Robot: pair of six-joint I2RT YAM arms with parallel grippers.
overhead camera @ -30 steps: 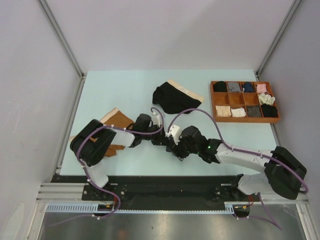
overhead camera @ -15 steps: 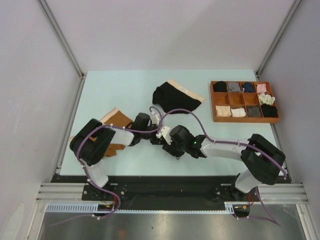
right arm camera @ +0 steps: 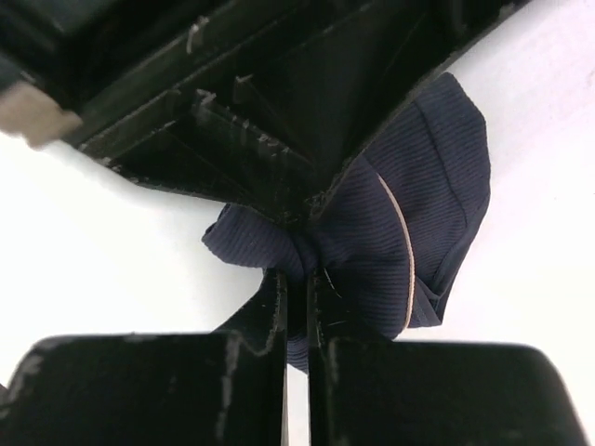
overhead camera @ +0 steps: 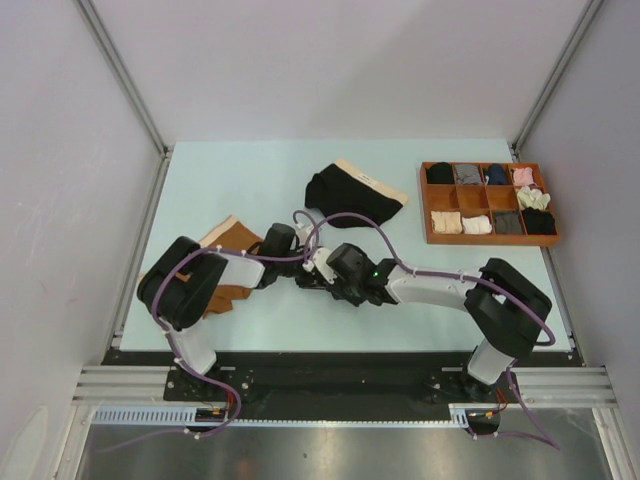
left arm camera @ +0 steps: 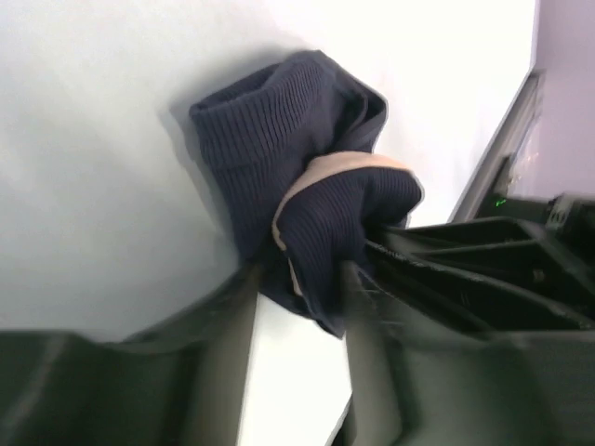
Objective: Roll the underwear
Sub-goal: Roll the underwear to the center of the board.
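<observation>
The navy underwear (left arm camera: 297,158) lies bunched on the table as a loose bundle, its beige waistband wrapped round the middle. My left gripper (left arm camera: 299,275) is open, with the bundle's near end lying between its spread fingers. My right gripper (right arm camera: 297,279) is shut on a pinch of the navy underwear (right arm camera: 409,214); its black fingers (left arm camera: 446,265) come in from the right. From above, the left gripper (overhead camera: 293,268) and the right gripper (overhead camera: 312,278) meet at mid-table and hide the bundle. The rust-brown underwear (overhead camera: 235,243) lies partly under the left arm. The black underwear (overhead camera: 350,195) lies flat further back.
A wooden tray (overhead camera: 488,203) with several compartments of rolled garments stands at the back right. Purple cables loop over both arms above the meeting point. Walls with metal rails close in the table on the left, right and back.
The right arm lowered a little at the navy bundle and its gripper shut on the fabric. The left gripper, shut before, has opened.
</observation>
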